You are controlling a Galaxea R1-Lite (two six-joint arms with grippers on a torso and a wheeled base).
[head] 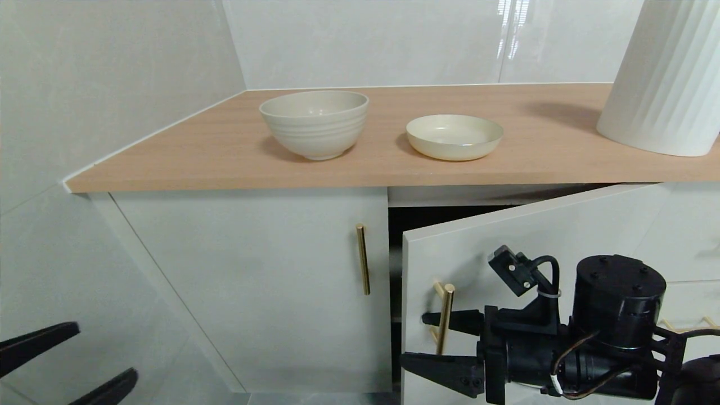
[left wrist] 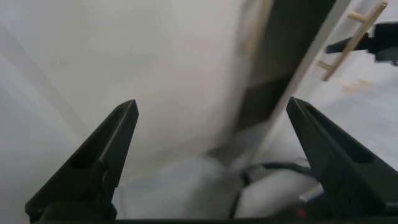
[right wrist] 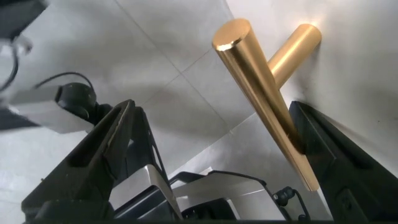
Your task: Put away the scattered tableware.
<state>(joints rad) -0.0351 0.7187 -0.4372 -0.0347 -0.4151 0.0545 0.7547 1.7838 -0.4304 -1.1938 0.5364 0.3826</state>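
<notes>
Right gripper hangs spread wide around the vertical gold door handle, left gripper gapes too, bowl and dish sit mouth-up on the worktop.

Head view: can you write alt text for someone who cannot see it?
The right gripper, jaws open, straddles the gold handle of a partly open white cabinet door. On the wooden counter above stand a ribbed bowl and, to its right, a shallow dish, apart from each other. The left gripper, open, sits low at the left edge.
</notes>
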